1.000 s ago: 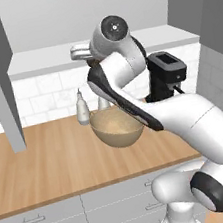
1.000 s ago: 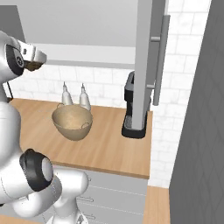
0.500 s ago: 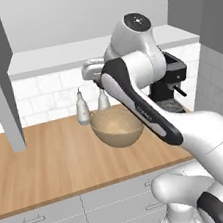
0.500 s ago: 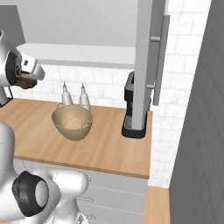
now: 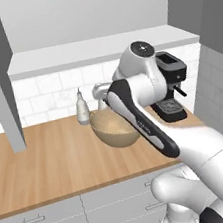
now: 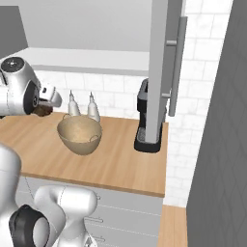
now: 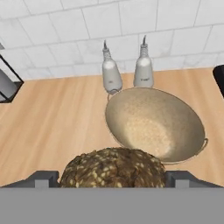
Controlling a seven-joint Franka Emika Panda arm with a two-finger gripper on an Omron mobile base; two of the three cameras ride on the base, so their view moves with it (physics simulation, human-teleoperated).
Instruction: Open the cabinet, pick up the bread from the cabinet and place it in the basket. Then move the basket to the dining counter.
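The end effector (image 7: 113, 177) grips the bread (image 7: 113, 168), a dark brown lumpy loaf wedged between its two fingers (image 7: 41, 178), which stand wide apart around it. In the hand view the bread sits at 6 o'clock, and the basket (image 7: 155, 124) lies just beyond it toward 1 o'clock, empty, its tan speckled inside showing. Two white bottles (image 7: 111, 72) stand at the basket's 12 o'clock rim, close against the white tiled wall.

From the right base view the bread (image 6: 42, 110) hangs in the air at the 9 o'clock side of the basket (image 6: 79, 135), above the wooden worktop (image 6: 116, 164) and not over the bowl's middle. A black coffee machine (image 6: 144, 123) stands at 3 o'clock from the basket, well apart from it, partly behind the open cabinet door (image 6: 161, 72) with its long grey bar handle.

From the left base view the arm crosses in front of the basket (image 5: 114, 131), covering its right side. The cabinet (image 5: 99, 47) above stands open, its white shelf bare.
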